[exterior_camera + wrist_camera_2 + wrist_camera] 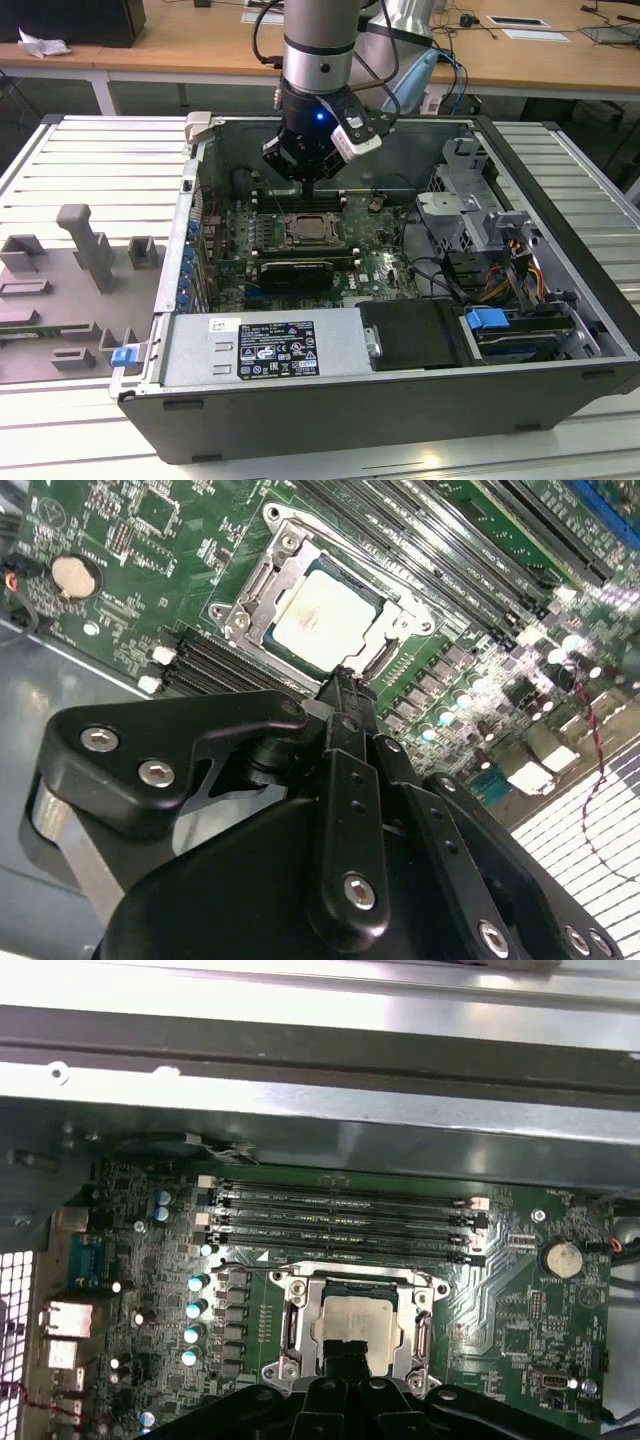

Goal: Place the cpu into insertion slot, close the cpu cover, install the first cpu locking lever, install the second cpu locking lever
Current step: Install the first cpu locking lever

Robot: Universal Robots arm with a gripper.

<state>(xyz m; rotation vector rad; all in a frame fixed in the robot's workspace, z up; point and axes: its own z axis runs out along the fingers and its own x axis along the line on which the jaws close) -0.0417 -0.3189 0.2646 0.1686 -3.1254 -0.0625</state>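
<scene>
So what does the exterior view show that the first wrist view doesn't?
The exterior view alone takes in the whole open computer case, the arm reaching into it, the grey fixture tray beside the case on that view's left, and wooden desks behind. The first wrist view alone shows, close up, the coin battery and the memory slots. Both show the green motherboard and the cpu sitting in the insertion slot under the closed cpu cover.

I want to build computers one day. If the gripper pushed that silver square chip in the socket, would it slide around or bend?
Probably neither. The cpu looks like a flat chip with a metal top, so it is likely stiff. It sits inside the insertion slot with the cpu cover framing it, so it should not slide. It looks thin and light, but the parts beneath may be delicate. The gripper is close above it.
</scene>
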